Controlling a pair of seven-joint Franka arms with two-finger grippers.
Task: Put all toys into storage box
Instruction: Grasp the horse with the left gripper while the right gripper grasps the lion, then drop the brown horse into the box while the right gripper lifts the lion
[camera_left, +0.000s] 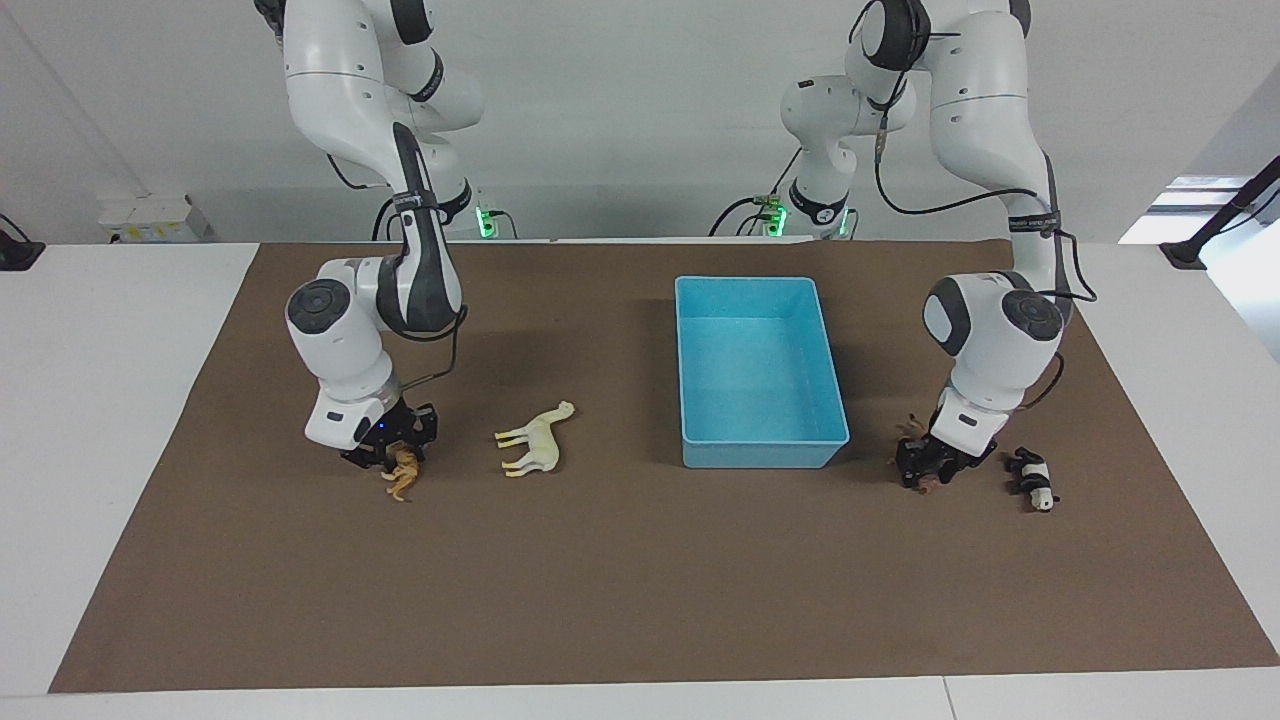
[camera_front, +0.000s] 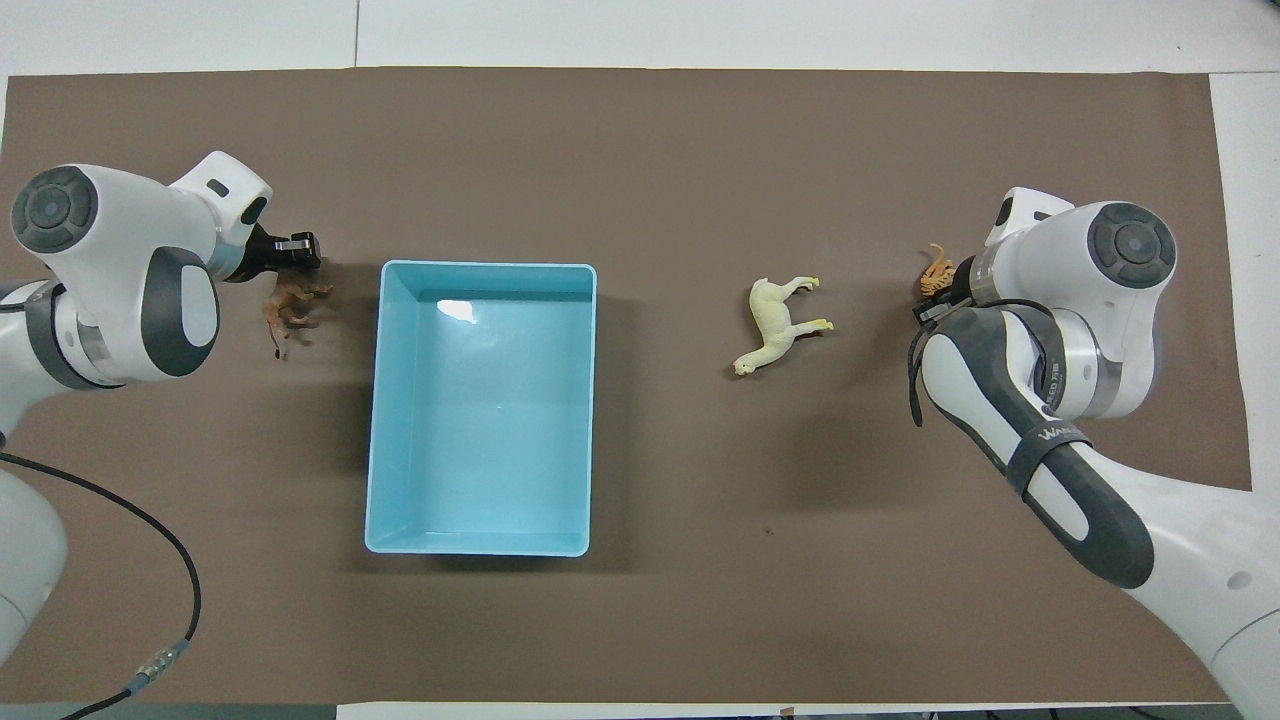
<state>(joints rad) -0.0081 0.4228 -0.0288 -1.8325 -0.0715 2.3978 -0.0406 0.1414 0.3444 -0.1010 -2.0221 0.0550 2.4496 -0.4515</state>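
Panda (camera_left: 1033, 479) lies on its side nearest the mat's outer edge, toward the left arm's end. Storage box (camera_left: 760, 455) sits empty mid-mat; camel (camera_left: 537, 441) lies beside it. Both grasps are in hand: left gripper (camera_left: 928, 472) down at brown toy (camera_front: 290, 305), right gripper (camera_left: 392, 457) at tiger (camera_left: 403, 474); finger closure cannot be told. Next: lift, carry over box.

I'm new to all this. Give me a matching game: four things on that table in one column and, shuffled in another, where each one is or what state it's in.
1. orange tiger
2. cream camel
3. panda
4. storage box

A. holds no toy
B. at the right gripper
C. lying on its side between the orange tiger and the storage box
D. beside the left gripper, toward the left arm's end of the table

Pairs: 1-B, 2-C, 3-D, 4-A
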